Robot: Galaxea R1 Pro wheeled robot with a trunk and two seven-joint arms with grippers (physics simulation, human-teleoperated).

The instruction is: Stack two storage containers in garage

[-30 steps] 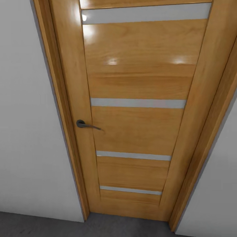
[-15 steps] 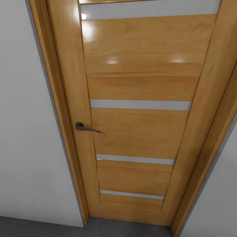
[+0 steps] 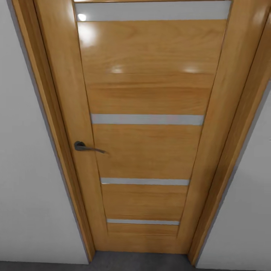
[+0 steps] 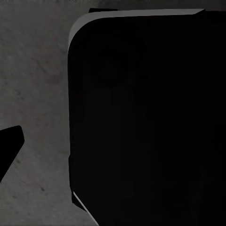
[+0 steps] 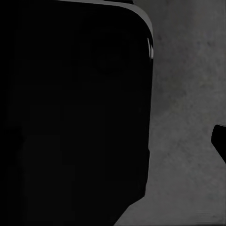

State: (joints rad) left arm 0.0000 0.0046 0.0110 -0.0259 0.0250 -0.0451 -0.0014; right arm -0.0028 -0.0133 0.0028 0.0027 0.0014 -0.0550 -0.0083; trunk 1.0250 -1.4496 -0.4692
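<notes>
Door [image 3: 150, 146] of honey-coloured wood stands shut straight ahead in the head view, glossy enough to catch a few ceiling-light glints near twelve o'clock. Four pale grey horizontal strips [image 3: 146, 119] cross its panel, one at the very top, one near the middle, two lower down toward six o'clock. A dark metal lever handle [image 3: 87, 147] sits at about nine o'clock on the leaf, its lever pointing toward the centre of the door. The wooden door frame [image 3: 52, 124] runs down both sides, and plain white wall [image 3: 26, 195] flanks it at eight and four o'clock. A thin band of dark grey floor [image 3: 135, 261] shows at six o'clock, at the foot of the door.

In the left wrist view a big black rounded robot body part [image 4: 146, 117] blocks most of the picture, with speckled grey concrete beside it and one dark fingertip [image 4: 8, 146] poking in from the edge. In the right wrist view, a similar black bulk [image 5: 70, 113] covers most of the frame, next to the same grey concrete, with a sliver of a dark fingertip [image 5: 220, 141] at the border. From these glimpses I cannot tell whether either claw is wide, narrow or holding anything. As for the storage containers, I can't say where they are from where I stand.
</notes>
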